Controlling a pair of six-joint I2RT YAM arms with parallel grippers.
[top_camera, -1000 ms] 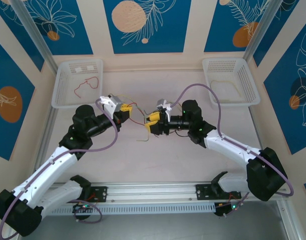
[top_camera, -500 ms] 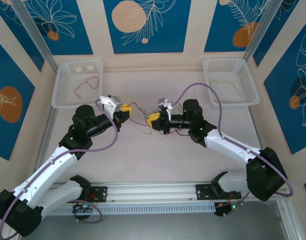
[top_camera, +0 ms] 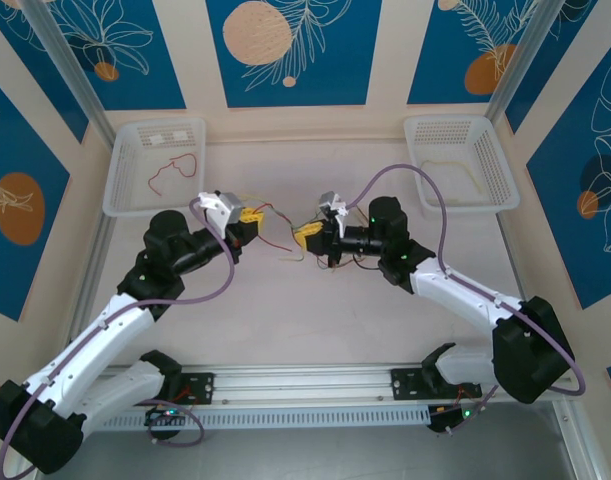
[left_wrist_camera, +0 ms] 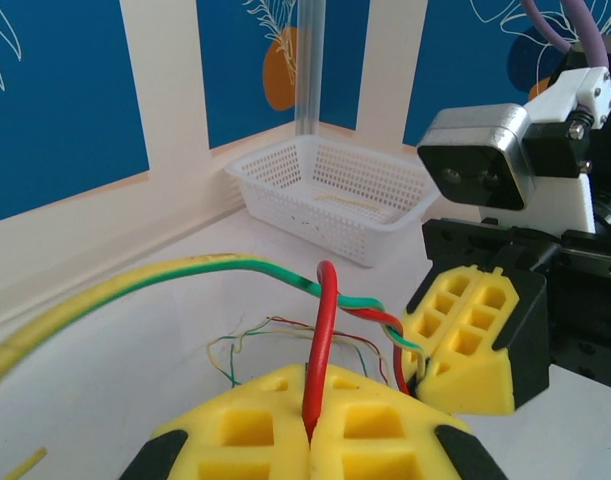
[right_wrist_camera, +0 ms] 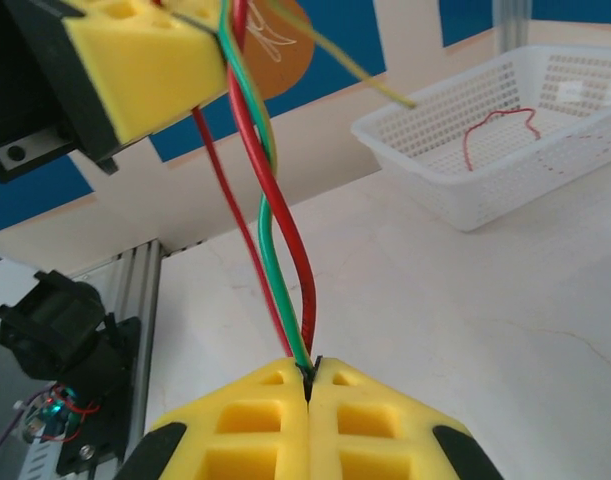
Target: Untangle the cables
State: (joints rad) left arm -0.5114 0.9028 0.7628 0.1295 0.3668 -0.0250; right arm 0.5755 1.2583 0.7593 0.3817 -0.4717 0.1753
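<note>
At the table's middle: the red cable (left_wrist_camera: 323, 330) and green cable (left_wrist_camera: 185, 275) hang twisted round each other between the two grippers, above the table (top_camera: 315, 320).
Left gripper (top_camera: 251, 216): jaws closed on the red cable; it has hardly moved in the last second.
Right gripper (top_camera: 307, 237): jaws closed on the red and green cables together; it has edged toward the far edge.
Thin strands (left_wrist_camera: 275, 335): they trail behind, drawn along with the right gripper.
Meaning: the twist remains, so this small pull has probably only taken up slack; separating likely needs one cable let go.
Far corners: the left basket (top_camera: 155, 127) holds a sorted red cable (top_camera: 175, 165), the right basket (top_camera: 450, 120) a pale cable (top_camera: 455, 172).
</note>
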